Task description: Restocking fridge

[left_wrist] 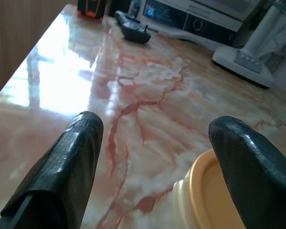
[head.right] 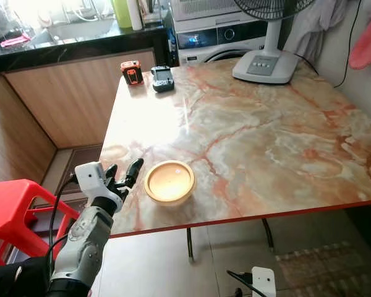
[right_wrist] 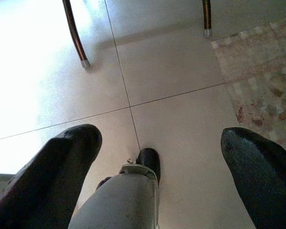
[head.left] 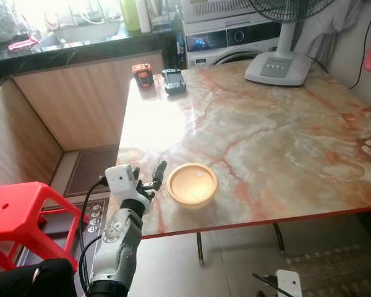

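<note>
A round yellow container (head.left: 191,184) with a lid sits on the marble table (head.left: 284,142) near its front left corner. My left gripper (head.left: 149,176) is open just left of it a little above the table. In the left wrist view the container's rim (left_wrist: 214,200) lies close by one of the fingers (left_wrist: 248,167), and nothing is between them. My right gripper (right_wrist: 164,138) hangs open over the tiled floor, holding nothing.
A white fan base (head.left: 278,65) stands at the table's far side. An orange-black device (head.left: 143,75) and a dark one (head.left: 174,81) lie at the far left corner. A red stool (head.left: 21,210) stands left of the table. Table legs (right_wrist: 75,33) and a rug (right_wrist: 262,81) are below.
</note>
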Robot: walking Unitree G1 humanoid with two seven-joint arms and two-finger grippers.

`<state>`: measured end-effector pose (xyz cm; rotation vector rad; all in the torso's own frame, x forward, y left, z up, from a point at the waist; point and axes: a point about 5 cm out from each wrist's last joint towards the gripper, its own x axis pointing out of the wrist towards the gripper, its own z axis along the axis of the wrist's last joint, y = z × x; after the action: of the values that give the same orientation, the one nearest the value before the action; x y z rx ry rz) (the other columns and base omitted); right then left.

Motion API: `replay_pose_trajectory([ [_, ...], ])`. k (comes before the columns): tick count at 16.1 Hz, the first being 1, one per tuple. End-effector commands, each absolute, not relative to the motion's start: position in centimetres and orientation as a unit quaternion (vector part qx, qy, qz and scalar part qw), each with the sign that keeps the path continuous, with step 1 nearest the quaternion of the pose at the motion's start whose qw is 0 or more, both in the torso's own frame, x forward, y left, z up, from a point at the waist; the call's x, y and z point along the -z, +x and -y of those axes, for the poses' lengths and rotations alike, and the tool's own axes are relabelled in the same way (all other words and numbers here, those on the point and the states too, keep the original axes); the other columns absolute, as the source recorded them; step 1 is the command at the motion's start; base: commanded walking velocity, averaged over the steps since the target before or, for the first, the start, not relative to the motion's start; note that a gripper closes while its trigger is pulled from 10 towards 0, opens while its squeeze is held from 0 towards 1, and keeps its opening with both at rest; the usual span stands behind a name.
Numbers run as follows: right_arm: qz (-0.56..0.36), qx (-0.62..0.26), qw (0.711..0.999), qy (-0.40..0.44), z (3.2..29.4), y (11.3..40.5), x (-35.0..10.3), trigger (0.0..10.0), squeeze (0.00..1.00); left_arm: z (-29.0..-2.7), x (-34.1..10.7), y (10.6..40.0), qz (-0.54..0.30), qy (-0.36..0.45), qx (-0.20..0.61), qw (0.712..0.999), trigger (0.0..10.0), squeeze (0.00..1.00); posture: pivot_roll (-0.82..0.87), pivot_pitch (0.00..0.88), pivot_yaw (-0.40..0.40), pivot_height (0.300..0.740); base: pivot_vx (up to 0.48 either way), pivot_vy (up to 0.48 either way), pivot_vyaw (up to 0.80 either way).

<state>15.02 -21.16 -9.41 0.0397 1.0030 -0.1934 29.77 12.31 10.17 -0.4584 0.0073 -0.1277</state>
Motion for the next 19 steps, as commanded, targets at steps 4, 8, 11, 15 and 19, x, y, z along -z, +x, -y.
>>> replay_pose_trajectory([
  [4,-0.483,0.083,0.871,0.017,20.6,15.0,9.5,10.0,0.00,-10.9,-9.4,30.1,-0.058,-0.281,0.091,0.954,10.0,0.24,-0.07,0.000,0.120,0.740,0.000,0.000,0.00],
  [8,-0.483,0.082,0.872,0.017,20.5,15.1,9.5,10.0,0.00,-11.0,-9.3,30.4,-0.081,-0.277,0.116,0.951,10.0,1.00,-0.07,0.000,0.120,0.740,0.000,0.000,0.00],
  [11,-0.480,0.083,0.873,0.017,20.5,15.2,9.5,10.0,0.00,-10.2,-9.2,30.4,-0.089,-0.300,0.130,0.941,10.0,1.00,-0.08,0.000,0.123,0.740,0.000,0.000,0.00],
  [15,-0.481,0.083,0.873,0.017,20.5,15.1,9.5,10.0,0.00,-9.2,-8.9,30.2,-0.109,-0.337,0.137,0.925,10.0,0.00,-0.07,0.000,0.120,0.740,0.000,0.000,0.00],
  [19,-0.480,0.081,0.873,0.015,20.5,15.2,9.5,10.0,0.00,-8.0,-8.6,30.0,-0.130,-0.345,0.175,0.913,10.0,0.00,-0.08,0.000,0.119,0.740,0.000,0.000,0.00],
])
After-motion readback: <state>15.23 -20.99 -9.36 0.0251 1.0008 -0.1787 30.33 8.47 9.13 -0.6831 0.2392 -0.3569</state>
